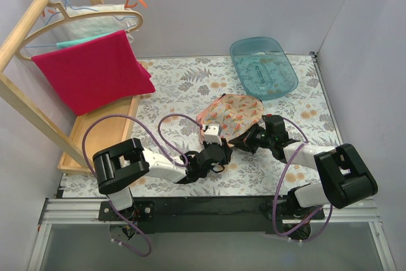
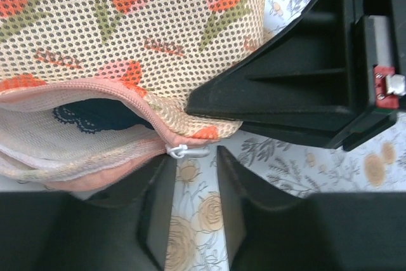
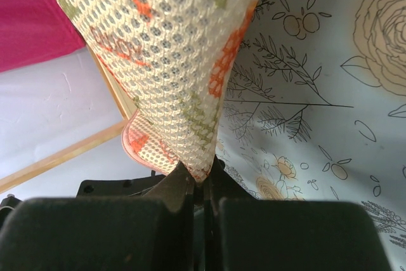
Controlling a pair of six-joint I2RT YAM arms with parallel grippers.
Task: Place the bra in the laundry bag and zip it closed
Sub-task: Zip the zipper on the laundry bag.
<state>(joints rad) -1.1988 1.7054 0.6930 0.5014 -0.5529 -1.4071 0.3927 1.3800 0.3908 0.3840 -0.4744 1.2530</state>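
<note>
The right fingers [image 3: 179, 190] pinched a corner of the bag [image 1: 231, 112], seemingly to hold it taut, the bra [image 2: 95, 115] tucked inside it, while the left fingers [image 2: 155, 211] stood apart astride its zipper pull [image 2: 181, 152].

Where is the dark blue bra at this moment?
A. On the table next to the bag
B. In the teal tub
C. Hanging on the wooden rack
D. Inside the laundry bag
D: in the left wrist view the bra shows as dark fabric inside the laundry bag, behind its partly open zipper.
</note>
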